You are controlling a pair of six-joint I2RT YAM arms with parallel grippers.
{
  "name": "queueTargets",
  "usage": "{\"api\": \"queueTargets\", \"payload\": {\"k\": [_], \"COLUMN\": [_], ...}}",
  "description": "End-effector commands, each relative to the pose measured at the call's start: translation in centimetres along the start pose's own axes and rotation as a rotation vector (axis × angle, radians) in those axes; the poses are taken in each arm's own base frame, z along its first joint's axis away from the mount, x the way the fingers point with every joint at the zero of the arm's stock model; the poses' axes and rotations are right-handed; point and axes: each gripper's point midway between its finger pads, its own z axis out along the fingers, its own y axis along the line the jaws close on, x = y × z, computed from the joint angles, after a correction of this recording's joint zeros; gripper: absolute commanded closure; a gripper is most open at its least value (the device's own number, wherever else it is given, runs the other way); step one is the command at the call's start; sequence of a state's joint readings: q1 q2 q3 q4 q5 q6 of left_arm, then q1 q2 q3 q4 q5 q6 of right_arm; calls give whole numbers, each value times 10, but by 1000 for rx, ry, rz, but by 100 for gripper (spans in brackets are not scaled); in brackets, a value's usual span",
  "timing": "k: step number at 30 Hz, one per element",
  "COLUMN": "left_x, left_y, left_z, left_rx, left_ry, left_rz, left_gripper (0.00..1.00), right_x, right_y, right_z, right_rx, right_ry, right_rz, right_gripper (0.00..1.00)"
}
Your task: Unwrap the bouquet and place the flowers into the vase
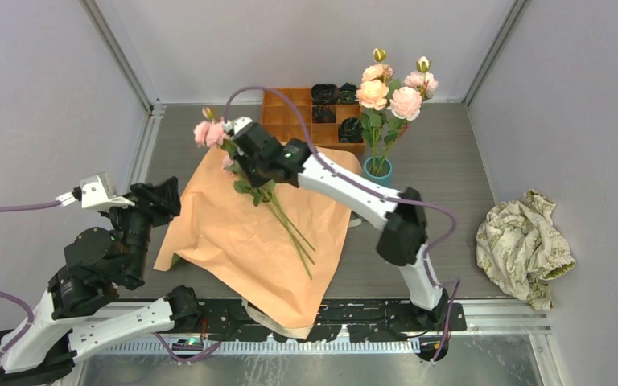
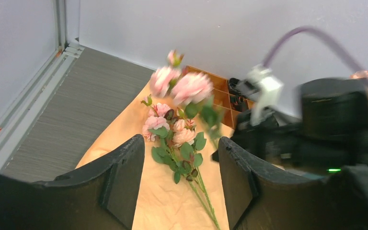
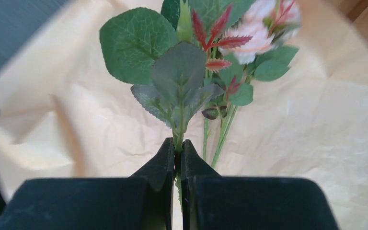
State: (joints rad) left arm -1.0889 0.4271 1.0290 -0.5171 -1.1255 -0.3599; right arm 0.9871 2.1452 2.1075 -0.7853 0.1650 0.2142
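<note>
The right claw [image 3: 178,147] is pinched shut on one thin flower stem [image 3: 178,136], leaves just beyond its tips; other flowers [image 2: 159,123] lie beneath it on peach paper [image 3: 316,143]; the left claw [image 2: 180,143] gapes empty; stems look light, springy and slippery; hold low, never the fragile blooms.

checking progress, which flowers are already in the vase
The peach-pink bunch standing upright in the teal vase at the back. A pink stem is pinched in the right hand; the other stems lie on the orange paper.

Pink flowers [image 1: 293,232] on opened bouquet paper [image 1: 233,245], vase [image 1: 378,171] upright
</note>
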Motion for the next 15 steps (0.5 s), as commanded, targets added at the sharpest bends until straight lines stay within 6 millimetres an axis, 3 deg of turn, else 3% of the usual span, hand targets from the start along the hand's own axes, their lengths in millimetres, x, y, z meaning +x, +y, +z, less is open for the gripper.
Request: {"api": "queueTargets", "payload": {"k": [1, 5, 7, 10, 15], "left_x": [-5, -2, -1, 2, 9], "left_y": [6, 2, -1, -6, -21], "left_z": [-1, 0, 1, 3, 8], "left_rx": [-22, -14, -10, -1, 26], "left_ry": [-16, -11, -6, 3, 14], "left_rz": [-29, -28, -23, -15, -3], "left_gripper": [41, 41, 41, 41, 40], "right_x": [-83, -106, -112, -120, -113], "right_y": [12, 1, -14, -51, -114], "right_z": [-108, -175, -206, -261, -338], "right_rx": [-128, -140, -96, 41, 326], "right_ry": [-331, -497, -584, -744, -986], "right_rz": [46, 51, 46, 32, 20], "right_gripper": [99, 99, 99, 99, 99]}}
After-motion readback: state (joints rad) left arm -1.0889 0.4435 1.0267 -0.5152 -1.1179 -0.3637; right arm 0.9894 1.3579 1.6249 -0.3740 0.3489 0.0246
